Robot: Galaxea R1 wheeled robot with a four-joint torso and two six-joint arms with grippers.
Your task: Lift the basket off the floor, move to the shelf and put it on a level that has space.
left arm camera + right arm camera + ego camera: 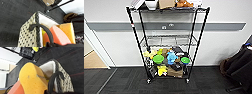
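Ahead, shelf (167, 42); basket (30, 36) with sponges (60, 35) above floor (12, 18)

Orange sponge (66, 31), green lids (158, 59)

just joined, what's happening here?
The robot faces the black wire shelf by the wall. Its middle level looks bare, while the top and lower tiers are crowded. Both wrist cameras look down into the woven basket, with its dark handles and its yellow sponge and pink sponge, above the dark carpet floor.
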